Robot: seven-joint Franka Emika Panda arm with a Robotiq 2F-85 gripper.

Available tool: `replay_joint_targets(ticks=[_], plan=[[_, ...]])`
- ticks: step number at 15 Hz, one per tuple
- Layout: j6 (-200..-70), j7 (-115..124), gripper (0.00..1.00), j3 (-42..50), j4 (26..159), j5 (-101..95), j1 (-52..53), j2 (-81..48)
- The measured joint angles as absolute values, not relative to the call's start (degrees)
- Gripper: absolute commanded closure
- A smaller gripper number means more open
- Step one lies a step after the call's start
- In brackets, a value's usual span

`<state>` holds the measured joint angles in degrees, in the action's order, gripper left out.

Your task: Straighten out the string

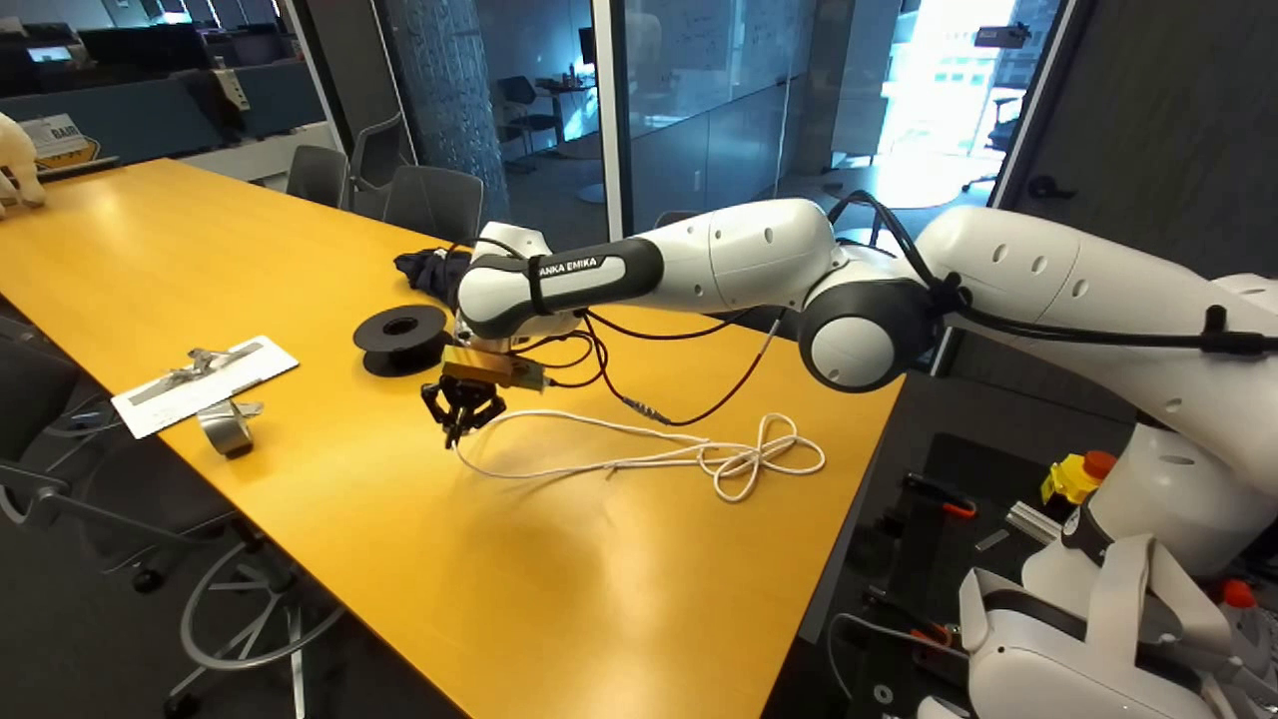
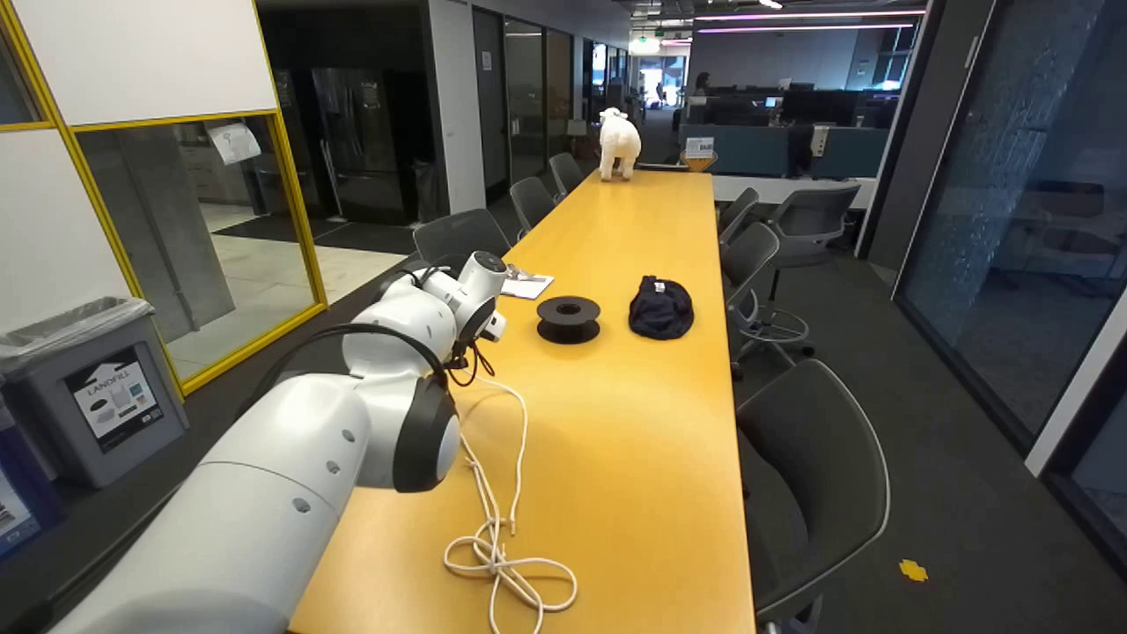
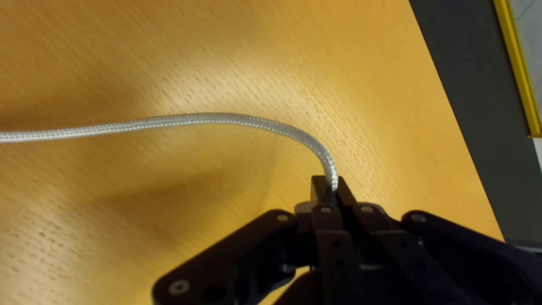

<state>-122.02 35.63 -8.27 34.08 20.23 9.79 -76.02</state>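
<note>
The white string (image 1: pixel 757 455) lies on the table, with a tangle of several loops near the robot's end. Two long strands run from the tangle toward my gripper (image 1: pixel 453 437). In the other exterior view the string (image 2: pixel 493 566) shows the same loops, and a loose end lies beside the strands. In the wrist view the string (image 3: pixel 228 118) curves in from the left and passes between the fingertips of my gripper (image 3: pixel 333 188). The gripper is shut on it, seemingly a little above the table. The gripper's fingers are hidden behind the arm in an exterior view.
A black spool (image 1: pixel 399 340) stands just beyond the gripper, with a dark cap (image 2: pixel 660 308) near it. A white clipboard (image 1: pixel 205 387) and a silver tape roll (image 1: pixel 226 429) lie by the table's long edge. Chairs stand along the table (image 1: pixel 559 599).
</note>
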Motion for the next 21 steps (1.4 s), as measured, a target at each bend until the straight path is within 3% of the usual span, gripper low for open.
replay_joint_targets(ticks=[2, 8, 11, 21], plan=[[-120.9, 35.6, 0.64, -8.3, 33.2, 19.8, 9.8, -76.7], [-111.9, 34.8, 0.17, -8.2, 31.3, 18.4, 9.1, -76.8], [-105.4, 32.1, 0.0, -8.2, 31.1, 18.4, 7.7, -76.3], [-92.5, 28.7, 0.0, -3.9, 31.8, 14.7, 1.1, -71.4]])
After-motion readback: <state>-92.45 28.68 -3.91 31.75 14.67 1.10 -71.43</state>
